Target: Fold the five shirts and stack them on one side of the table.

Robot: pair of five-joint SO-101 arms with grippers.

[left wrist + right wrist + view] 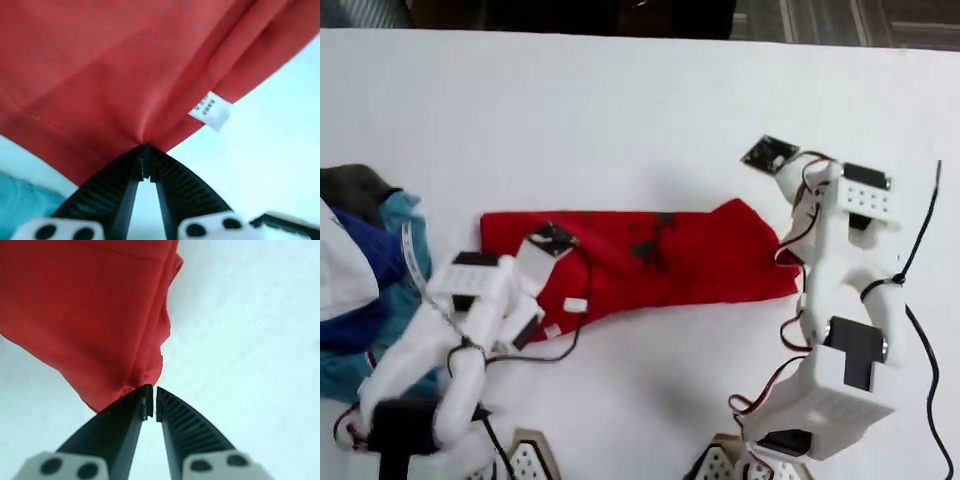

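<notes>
Left hand and right hand pinch red shirt.

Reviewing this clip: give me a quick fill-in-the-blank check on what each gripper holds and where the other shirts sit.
1. The left gripper and the right gripper each have their fingers shut on the ___ shirt.
2. That shirt lies spread on a ___ table.
3. The heap of other shirts lies on the ___ gripper's side of the table.
Missing words: red; white; left.
</notes>
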